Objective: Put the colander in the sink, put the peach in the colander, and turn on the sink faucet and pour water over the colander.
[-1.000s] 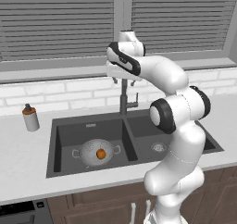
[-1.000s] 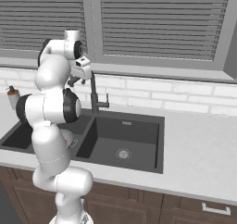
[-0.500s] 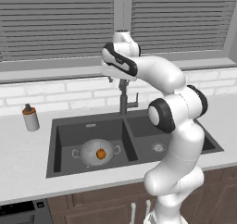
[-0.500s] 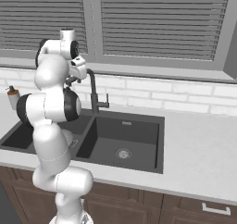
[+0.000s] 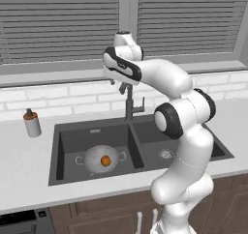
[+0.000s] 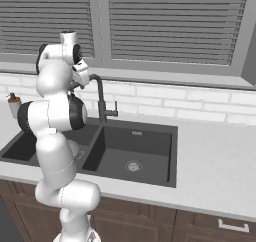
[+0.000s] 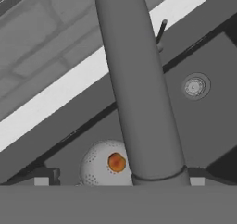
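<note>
Grey blinds and pale brick back the counter [image 5: 19,175] in the left base view, where the sink [image 5: 140,168] sits dark in the worktop. My colander [image 5: 99,158] rests on the floor of the left basin with the peach [image 5: 104,160] inside it, so those two steps look done. A grey bottle [image 5: 32,124] stands well apart on the counter to the left. My arm bends up and over to the top of the sink faucet [image 5: 129,105], and my claw [image 5: 119,83] hangs right at the bend of the spout.

From the right base view, the faucet [image 6: 101,100] rises behind the divider with its small side lever [image 6: 114,111] pointing toward the right basin. My claw [image 6: 85,80] is up beside the top of the gooseneck.

Looking along my hand, the spout [image 7: 139,93] runs thick straight up between my fingertips, which stand as wide apart as they go on either side of it, holding nothing. Below, I see the colander [image 7: 99,165] and peach [image 7: 116,162], and the lever [image 7: 160,32] far off near the spout's base.

My worry: I'm at the spout, not the lever. Closing here would only squeeze or swing the spout, and if it swings off the left basin, water would miss the colander.
</note>
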Controlling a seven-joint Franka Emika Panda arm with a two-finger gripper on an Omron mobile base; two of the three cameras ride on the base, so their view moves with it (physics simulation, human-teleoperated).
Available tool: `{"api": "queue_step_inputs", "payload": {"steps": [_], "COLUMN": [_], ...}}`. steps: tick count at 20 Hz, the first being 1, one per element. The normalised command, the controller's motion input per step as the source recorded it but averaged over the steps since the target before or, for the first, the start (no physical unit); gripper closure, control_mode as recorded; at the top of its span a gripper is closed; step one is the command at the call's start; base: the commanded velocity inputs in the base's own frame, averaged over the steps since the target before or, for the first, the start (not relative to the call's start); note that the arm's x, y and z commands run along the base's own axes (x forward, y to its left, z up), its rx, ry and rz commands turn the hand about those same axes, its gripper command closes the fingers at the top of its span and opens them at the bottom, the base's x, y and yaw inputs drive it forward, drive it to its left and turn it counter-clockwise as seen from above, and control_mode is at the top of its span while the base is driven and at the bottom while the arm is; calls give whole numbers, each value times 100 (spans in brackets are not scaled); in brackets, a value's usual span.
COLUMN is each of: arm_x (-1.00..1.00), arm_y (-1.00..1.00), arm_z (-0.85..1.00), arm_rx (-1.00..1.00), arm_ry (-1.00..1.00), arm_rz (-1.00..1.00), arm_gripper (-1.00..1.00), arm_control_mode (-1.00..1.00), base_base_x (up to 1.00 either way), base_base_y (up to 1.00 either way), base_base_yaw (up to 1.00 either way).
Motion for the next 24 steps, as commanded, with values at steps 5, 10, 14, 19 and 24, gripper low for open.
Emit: {"api": "queue_step_inputs", "payload": {"steps": [5, 10, 14, 19, 24], "arm_x": [38, 39, 35, 33, 33], "arm_y": [14, 11, 7, 7, 3], "arm_z": [-26, -19, -23, -23, -20], "arm_rx": [0, 0, 0, 0, 0], "arm_ry": [0, 0, 0, -1, -2], "arm_rz": [-8, -6, -4, -3, -2], "arm_gripper": [-100, -100, -100, -100, -100], "arm_control_mode": [-100, -100, -100, -100, -100], "base_base_x": [0, 0, 0, 0, 0], "base_base_y": [0, 0, 0, 0, 0], "base_base_yaw": [0, 0, 0, 0, 0]}}
